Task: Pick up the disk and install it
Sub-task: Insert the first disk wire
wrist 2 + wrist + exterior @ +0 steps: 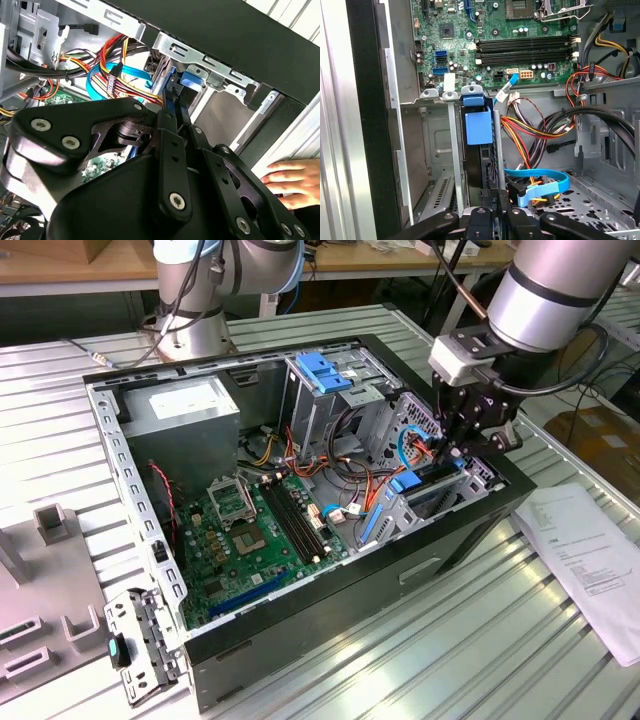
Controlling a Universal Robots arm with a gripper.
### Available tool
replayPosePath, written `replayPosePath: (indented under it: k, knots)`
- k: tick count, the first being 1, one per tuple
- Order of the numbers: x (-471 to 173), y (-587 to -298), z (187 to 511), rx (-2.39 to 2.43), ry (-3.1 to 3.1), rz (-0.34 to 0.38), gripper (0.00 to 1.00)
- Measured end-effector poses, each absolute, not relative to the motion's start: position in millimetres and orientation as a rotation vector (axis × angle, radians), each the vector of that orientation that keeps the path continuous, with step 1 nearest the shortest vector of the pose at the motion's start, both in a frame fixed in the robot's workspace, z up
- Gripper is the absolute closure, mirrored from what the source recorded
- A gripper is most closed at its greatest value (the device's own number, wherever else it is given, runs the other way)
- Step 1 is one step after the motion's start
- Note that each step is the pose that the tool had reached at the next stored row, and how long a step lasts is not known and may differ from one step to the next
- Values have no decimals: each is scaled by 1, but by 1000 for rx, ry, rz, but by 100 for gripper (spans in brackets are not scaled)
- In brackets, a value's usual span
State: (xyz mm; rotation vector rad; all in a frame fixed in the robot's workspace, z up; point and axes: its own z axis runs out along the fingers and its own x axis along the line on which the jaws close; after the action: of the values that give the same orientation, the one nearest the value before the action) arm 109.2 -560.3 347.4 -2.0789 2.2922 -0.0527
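The disk stands on edge in a slot of the drive bay at the case's near corner, on the exterior view's right. Its blue carrier rail runs along the edge and its dark side faces the cables. In the exterior view the disk sits low between the bay walls. My gripper reaches down into the open computer case right over it. In both wrist views the black fingers close together on the disk's upper edge.
Bundles of red, yellow and black wires and a blue flat cable lie beside the bay. A grey drive cage with a blue latch stands behind. A person's hand rests outside the case. Paper sheets lie at the right.
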Motion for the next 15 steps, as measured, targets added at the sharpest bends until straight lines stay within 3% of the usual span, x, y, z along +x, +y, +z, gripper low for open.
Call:
replayPosePath:
  k: [15]
  knots:
    - [109, -566, 344, -2125, 2223, -20, 83]
